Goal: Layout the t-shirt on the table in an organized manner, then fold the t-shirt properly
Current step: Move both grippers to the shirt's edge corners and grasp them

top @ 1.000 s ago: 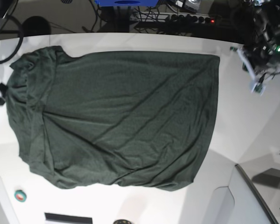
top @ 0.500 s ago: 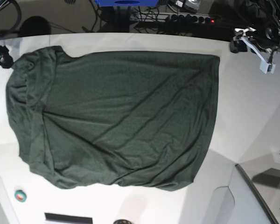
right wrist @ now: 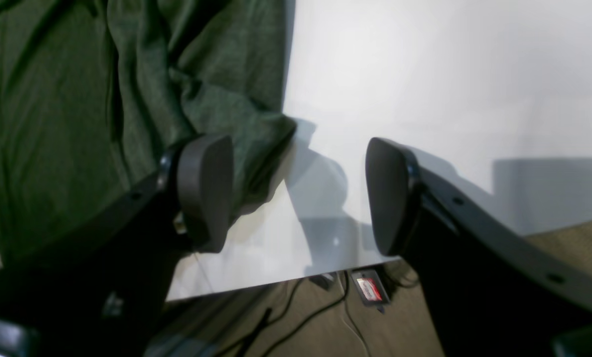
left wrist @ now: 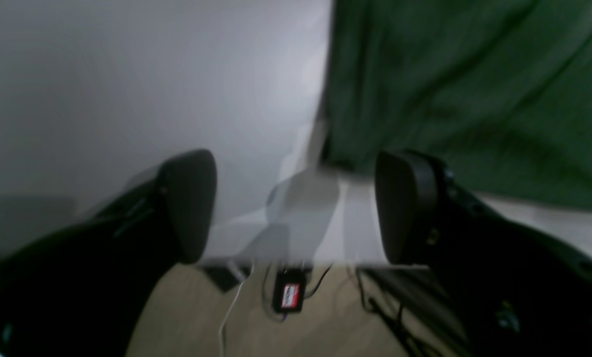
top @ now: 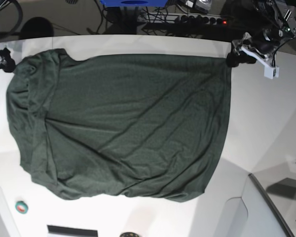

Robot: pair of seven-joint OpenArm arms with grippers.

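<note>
My t-shirt (top: 123, 123) is plain dark green all over, no print, only darker crease lines running across it. Under it the table (top: 266, 118) is glossy white with pale grey reflections. My fingers (right wrist: 204, 191) are matte black. Below the t-shirt, near the table's edge, lies a small teal ring (top: 21, 207) with a red centre.

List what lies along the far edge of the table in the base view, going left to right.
Right gripper at the table's left corner → t-shirt → left gripper, jaws open by the shirt's corner → bare table.
</note>
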